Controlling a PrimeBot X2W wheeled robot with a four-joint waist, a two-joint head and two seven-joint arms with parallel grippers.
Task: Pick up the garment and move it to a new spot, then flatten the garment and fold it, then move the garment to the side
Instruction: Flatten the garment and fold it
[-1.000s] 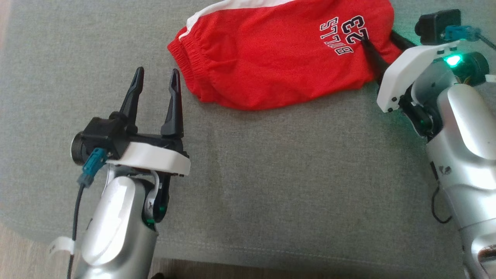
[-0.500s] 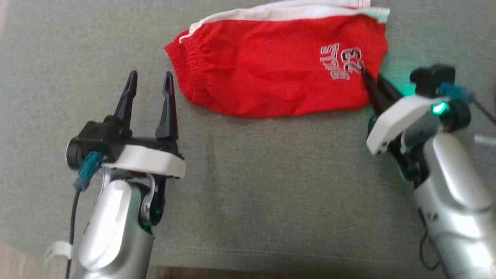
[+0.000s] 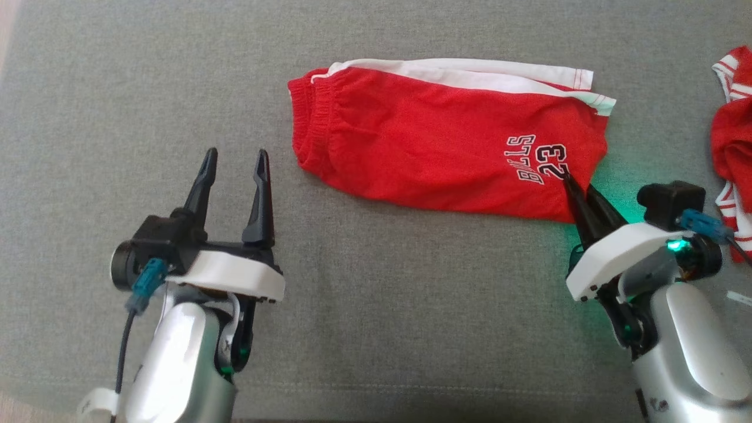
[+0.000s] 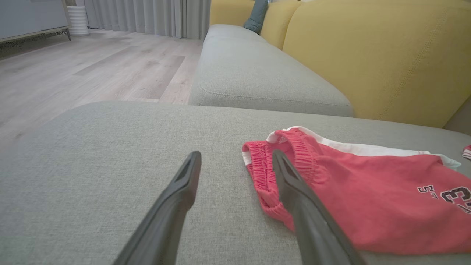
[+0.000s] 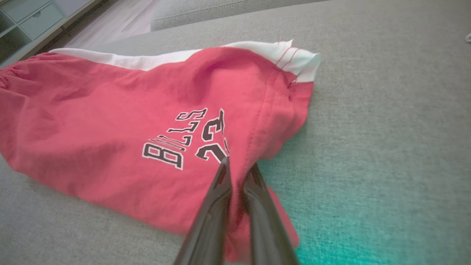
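Grey sofa seat (image 3: 411, 329) spans the head view. In the left wrist view a yellow backrest (image 4: 368, 55) stands behind it, with pale wood floor (image 4: 92, 66) beyond the seat's edge. On the seat, upper centre of the head view, lie the red shorts (image 3: 423, 147), mostly flat, with the long axis running across the view. The elastic waistband (image 3: 305, 123) is toward the robot's left and the leg hem toward its right. The white side panel (image 3: 470, 70) runs along the far edge, where two white layers show one over the other. A second garment (image 3: 731, 176), red with white stripes, sits at the right edge of the head view, cut off by the frame and well apart from the shorts. Right arm comes in from the lower right. The right gripper (image 3: 570, 181) has its fingers nearly together, pinching the near hem corner of the shorts; the right wrist view shows red cloth caught between them, slightly puckered at the pinch. The left gripper (image 3: 236, 154) is spread wide with nothing between the fingers. It is over bare seat just beside the waistband end, with a clear gap to the cloth in the head view. The "BULLS 23" print (image 3: 539, 161) sits right at the pinch point. A green light (image 3: 674, 245) on the right wrist throws a green glow on the cushion.
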